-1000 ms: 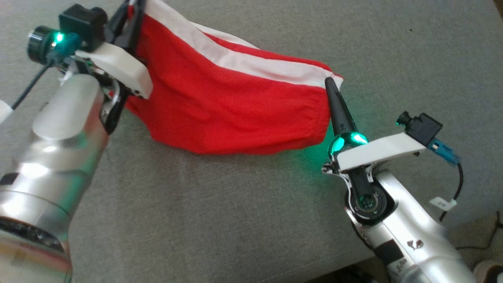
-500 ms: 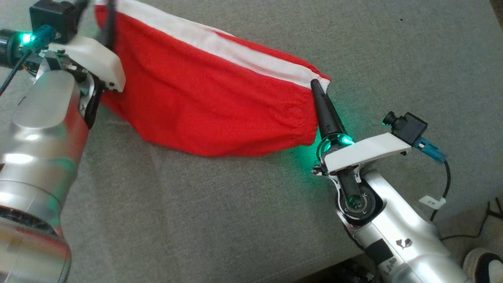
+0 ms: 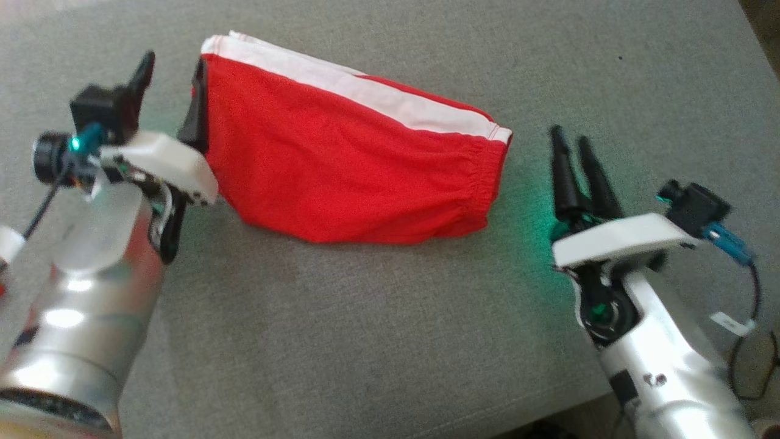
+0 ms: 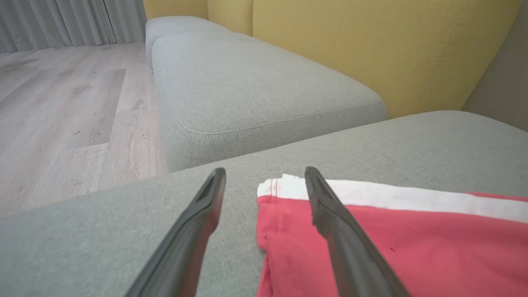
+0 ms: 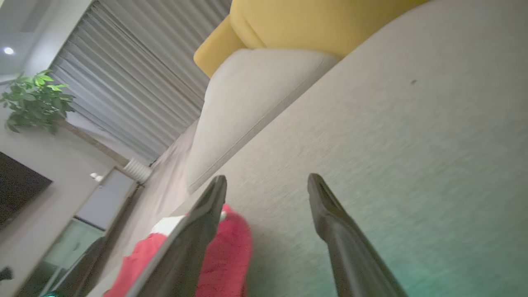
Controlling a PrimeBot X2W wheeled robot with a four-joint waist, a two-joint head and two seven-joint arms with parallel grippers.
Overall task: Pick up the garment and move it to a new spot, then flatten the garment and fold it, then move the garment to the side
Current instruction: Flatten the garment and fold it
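Red garment (image 3: pixel 353 171) with white stripe, folded flat. Lies loose, one corner between spread fingers of left gripper (image 3: pixel 173 61), elastic end near right gripper (image 3: pixel 570 135), not touching.

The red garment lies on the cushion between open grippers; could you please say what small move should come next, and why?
Probably draw the left gripper back off the garment: its jaws stand open, yet one finger overlaps the cloth's edge, while the right gripper sits clear.

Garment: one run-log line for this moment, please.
garment: red, white stripe, lying flat on grey cushion | left gripper: jaws open at its left end | right gripper: jaws open, clear of its right end
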